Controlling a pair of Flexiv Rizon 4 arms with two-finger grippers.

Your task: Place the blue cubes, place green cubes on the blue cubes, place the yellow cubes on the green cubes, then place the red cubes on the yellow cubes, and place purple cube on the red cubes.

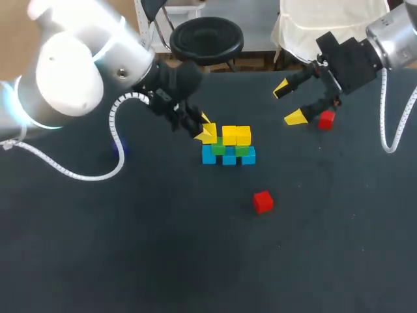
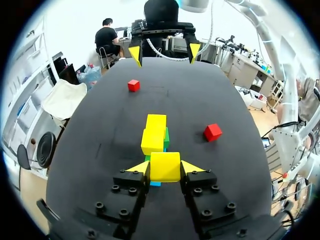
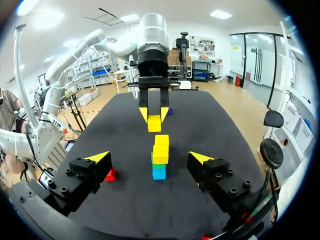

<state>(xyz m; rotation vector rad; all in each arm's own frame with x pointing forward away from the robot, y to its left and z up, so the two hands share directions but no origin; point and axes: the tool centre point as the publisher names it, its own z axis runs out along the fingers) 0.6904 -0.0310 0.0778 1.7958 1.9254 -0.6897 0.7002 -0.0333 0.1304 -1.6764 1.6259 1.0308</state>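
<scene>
Centre of head view: left gripper (image 1: 207, 134) clamped on solid yellow cube (image 2: 165, 166) over green cube (image 1: 217, 149); yellow layer unfinished. Next, likely: seat, release. Right gripper (image 1: 290, 103) spread.

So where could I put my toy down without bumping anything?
The big bare stretch of table between the lone red cube and the robot's edge is free. So is the gap between the stack and the right gripper. It is crowded at the stack, where the left gripper holds a yellow cube.
</scene>
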